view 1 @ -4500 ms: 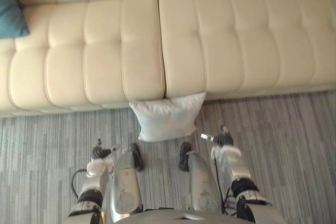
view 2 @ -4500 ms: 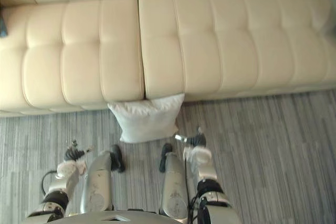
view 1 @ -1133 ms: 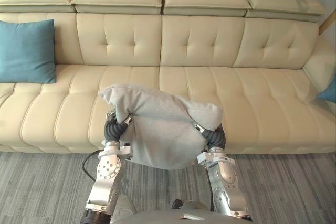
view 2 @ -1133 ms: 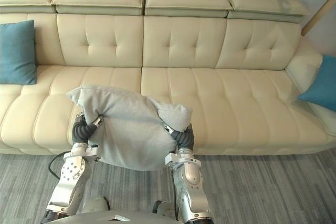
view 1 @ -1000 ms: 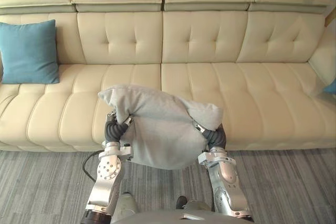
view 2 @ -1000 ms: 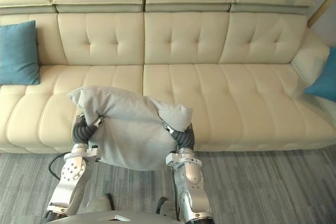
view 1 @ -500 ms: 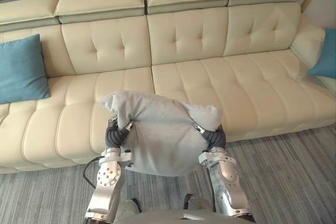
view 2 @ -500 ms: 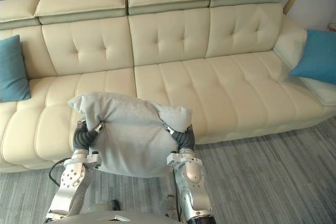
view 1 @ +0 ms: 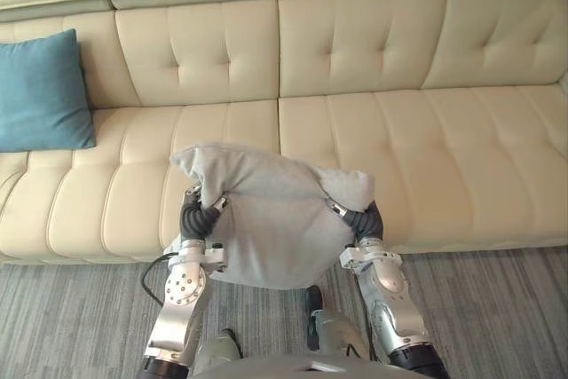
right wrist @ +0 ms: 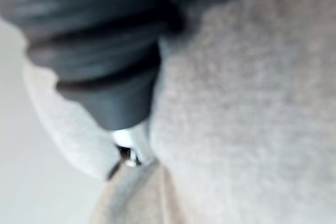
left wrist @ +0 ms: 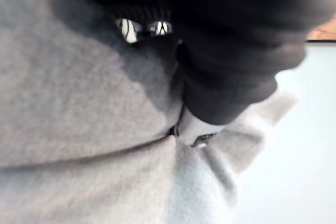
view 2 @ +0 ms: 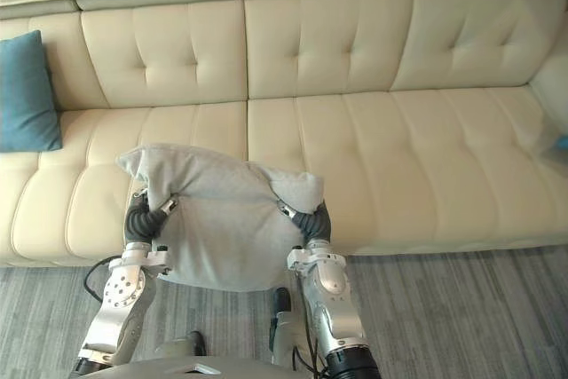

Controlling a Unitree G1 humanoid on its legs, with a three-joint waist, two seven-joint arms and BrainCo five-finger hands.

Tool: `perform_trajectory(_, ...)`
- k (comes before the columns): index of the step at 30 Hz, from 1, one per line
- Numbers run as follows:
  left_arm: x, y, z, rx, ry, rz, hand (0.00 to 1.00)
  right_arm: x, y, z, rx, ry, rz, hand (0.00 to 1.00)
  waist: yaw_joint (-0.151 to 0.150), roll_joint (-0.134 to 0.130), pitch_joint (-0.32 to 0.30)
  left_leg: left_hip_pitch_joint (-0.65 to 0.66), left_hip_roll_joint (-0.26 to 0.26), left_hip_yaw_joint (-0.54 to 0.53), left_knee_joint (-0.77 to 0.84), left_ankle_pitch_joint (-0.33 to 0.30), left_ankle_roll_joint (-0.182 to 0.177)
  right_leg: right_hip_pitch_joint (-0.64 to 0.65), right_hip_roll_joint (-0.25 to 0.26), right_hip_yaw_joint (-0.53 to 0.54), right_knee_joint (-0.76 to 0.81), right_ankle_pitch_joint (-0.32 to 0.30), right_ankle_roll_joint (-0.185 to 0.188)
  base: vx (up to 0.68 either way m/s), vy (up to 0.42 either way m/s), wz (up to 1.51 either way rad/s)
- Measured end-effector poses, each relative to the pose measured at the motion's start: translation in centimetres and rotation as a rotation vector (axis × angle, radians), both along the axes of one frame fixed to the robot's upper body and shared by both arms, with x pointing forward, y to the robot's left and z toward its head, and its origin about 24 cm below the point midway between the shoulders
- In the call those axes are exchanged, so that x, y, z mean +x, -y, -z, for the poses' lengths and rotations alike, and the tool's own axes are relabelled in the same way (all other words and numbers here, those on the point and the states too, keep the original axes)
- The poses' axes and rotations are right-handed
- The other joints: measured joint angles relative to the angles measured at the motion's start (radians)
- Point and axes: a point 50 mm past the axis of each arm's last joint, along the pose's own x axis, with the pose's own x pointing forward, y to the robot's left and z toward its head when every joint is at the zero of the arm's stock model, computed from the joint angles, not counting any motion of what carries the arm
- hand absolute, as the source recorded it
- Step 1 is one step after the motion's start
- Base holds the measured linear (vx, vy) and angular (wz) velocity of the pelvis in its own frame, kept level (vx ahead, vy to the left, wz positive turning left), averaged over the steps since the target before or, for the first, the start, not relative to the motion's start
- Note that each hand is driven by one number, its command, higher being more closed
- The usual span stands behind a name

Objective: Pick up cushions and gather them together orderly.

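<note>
**Now carrying a grey cushion in front of the sofa**

Currently the cream sofa [view 1: 417, 157] is stretching across the whole scene, and everything else is sitting against it or before it. Over the striped floor [view 1: 497, 308], just in front of the sofa's seat edge and near its middle seam, the grey cushion [view 1: 271, 219] is hanging in the air, lifted clear of both floor and seat. Its long axis is running side to side, parallel to the sofa's front edge, with one corner poking up at each end.

Leaning on the sofa's backrest at the far left end of the seat, the teal cushion [view 1: 40, 90] is standing upright, well apart from the grey one.

Pressing in from either end, the left hand [view 1: 193, 217] and the right hand [view 1: 364, 219] are squeezing the grey cushion between them; the cloth is hiding how each one is closing, so I cannot tell.

Judging by the layout, the gathering spot is lying leftward along the sofa, on the left hand's side.
</note>
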Motion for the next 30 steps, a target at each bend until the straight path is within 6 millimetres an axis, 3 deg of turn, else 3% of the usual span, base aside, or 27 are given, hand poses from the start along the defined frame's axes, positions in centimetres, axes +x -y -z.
perform_trajectory(3,0.0,0.5,0.0,-0.01,0.003,0.029,1.0,-0.7,0.7,-1.0,-0.005,0.04,0.021,1.0,0.0,0.002,-0.002,0.005,0.021,0.022,0.13,0.052,0.033,0.109,0.012,-0.013,-0.06,-0.009,-0.013,0.31,-0.069,0.05)
perform_trajectory(5,0.0,0.6,0.0,-0.021,0.007,0.039,1.0,-0.8,0.9,-1.6,-0.006,0.066,0.025,1.0,0.005,0.001,-0.003,-0.062,0.023,0.022,0.27,0.092,0.049,0.149,-0.01,0.004,-0.098,-0.01,-0.014,0.26,0.05,-0.1)
perform_trajectory(7,0.0,0.8,0.0,-0.03,0.005,0.058,1.0,-0.9,1.3,-1.5,-0.008,0.065,0.042,1.0,0.018,0.002,-0.004,-0.111,0.024,0.03,0.321,0.016,0.052,0.18,-0.032,0.003,-0.113,-0.01,-0.013,0.17,0.126,0.08)
perform_trajectory(9,-0.1,1.1,0.1,-0.03,0.002,0.079,1.0,-1.3,1.6,-1.2,-0.004,0.049,0.061,1.0,0.022,-0.009,0.004,-0.148,0.008,0.05,0.246,-0.016,0.068,0.219,-0.072,-0.023,-0.102,-0.021,-0.001,0.16,0.239,0.44)
perform_trajectory(10,-0.1,1.1,0.1,-0.03,0.004,0.088,1.0,-1.5,1.7,-1.2,-0.003,0.047,0.065,1.0,0.027,-0.014,0.007,-0.144,-0.016,0.054,0.117,0.011,0.083,0.23,-0.098,-0.033,-0.07,-0.056,0.028,0.12,0.256,0.42)
perform_trajectory(11,-0.2,1.3,0.0,-0.04,0.009,0.087,1.0,-1.7,1.8,-1.4,-0.006,0.057,0.064,1.0,0.034,0.01,0.0,-0.133,-0.018,0.044,-0.028,0.166,0.102,0.228,-0.1,-0.042,-0.023,-0.112,0.076,0.14,0.325,0.42)
perform_trajectory(12,-0.2,0.9,0.0,-0.028,0.007,0.078,1.0,-1.8,1.4,-1.2,0.016,0.045,0.064,1.0,0.042,-0.008,0.001,-0.138,-0.048,0.026,-0.007,0.138,0.055,0.223,-0.128,-0.036,0.015,-0.164,0.114,0.1,0.264,0.33)
perform_trajectory(15,-0.4,-0.2,0.2,0.015,-0.001,0.072,1.0,-1.8,0.3,-0.7,0.071,0.025,0.068,1.0,0.051,-0.045,-0.002,-0.121,-0.107,0.029,-0.061,0.144,0.069,0.23,-0.166,-0.014,-0.018,-0.155,0.095,0.07,0.243,0.22)
perform_trajectory(17,-0.7,-0.5,0.5,0.032,-0.013,0.07,1.0,-1.4,0.1,-0.3,0.048,0.009,0.057,1.0,0.054,-0.052,-0.005,-0.094,-0.114,0.047,-0.088,0.149,0.073,0.245,-0.167,0.009,-0.056,-0.126,0.091,0.02,0.065,-0.25)
perform_trajectory(21,-0.7,-0.4,0.7,0.033,-0.023,0.08,1.0,-1.4,0.3,-0.3,0.01,0.007,0.058,1.0,0.017,-0.069,-0.018,-0.045,-0.117,0.076,-0.174,0.185,0.063,0.261,-0.156,0.036,-0.126,-0.081,0.094,0.0,-0.02,-0.29)
perform_trajectory(25,-0.5,-0.1,0.5,0.033,-0.018,0.086,1.0,-1.2,0.4,-0.5,-0.015,0.013,0.077,1.0,-0.009,-0.076,-0.024,0.038,-0.115,0.097,-0.318,0.252,0.056,0.262,-0.136,0.068,-0.138,-0.031,0.066,-0.01,-0.031,-0.29)
perform_trajectory(27,0.1,-0.1,0.2,0.035,-0.006,0.069,1.0,-0.4,0.2,-0.9,-0.046,0.031,0.077,1.0,-0.01,-0.076,-0.024,0.07,-0.116,0.113,-0.384,0.286,0.059,0.258,-0.128,0.087,-0.149,-0.001,0.06,-0.07,0.021,-0.25)
perform_trajectory(30,2.4,-0.4,-1.2,0.089,0.05,0.032,1.0,2.5,-0.6,-2.8,-0.082,0.105,0.087,1.0,0.001,-0.084,-0.027,0.063,-0.127,0.139,-0.455,0.325,0.056,0.209,-0.131,0.112,-0.172,0.014,0.057,-0.14,0.056,-0.23)
